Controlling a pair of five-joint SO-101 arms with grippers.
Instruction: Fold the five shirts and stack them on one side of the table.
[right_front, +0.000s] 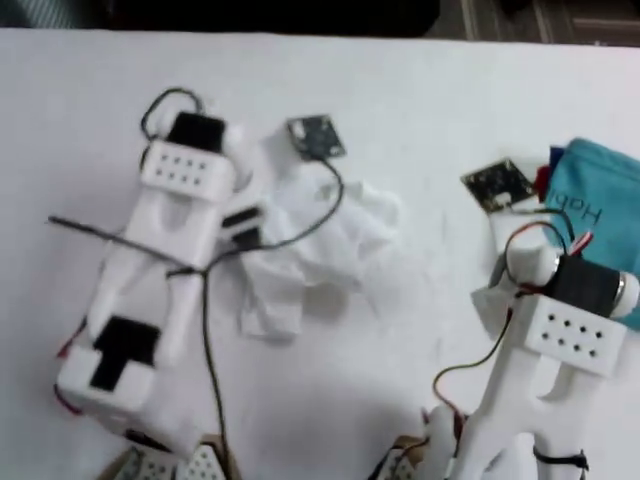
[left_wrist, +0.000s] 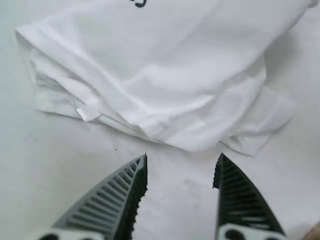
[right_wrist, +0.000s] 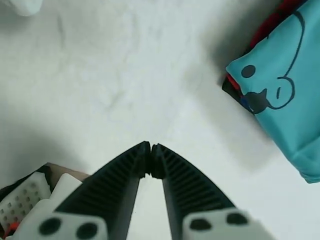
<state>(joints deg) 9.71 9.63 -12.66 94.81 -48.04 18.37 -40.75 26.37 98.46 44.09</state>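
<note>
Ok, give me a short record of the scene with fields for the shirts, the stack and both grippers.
white shirt: rumpled, loosely bunched, mid-table by the left arm
teal shirt: folded, on top of the stack on the right arm's side
under the teal shirt: red and dark edges peek out
left gripper: open, empty, just short of the white shirt's hem
right gripper: shut, empty, over bare table beside the stack

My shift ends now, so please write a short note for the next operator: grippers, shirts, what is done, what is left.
Left gripper: open, empty, just short of the white shirt.
Right gripper: shut, empty, near the pile.
Pile at one side of the table: teal shirt on top, red and dark edges beneath; count unclear.
Done: pile begun.
Left: the white shirt lies rumpled mid-table; fold it and add it.
</note>
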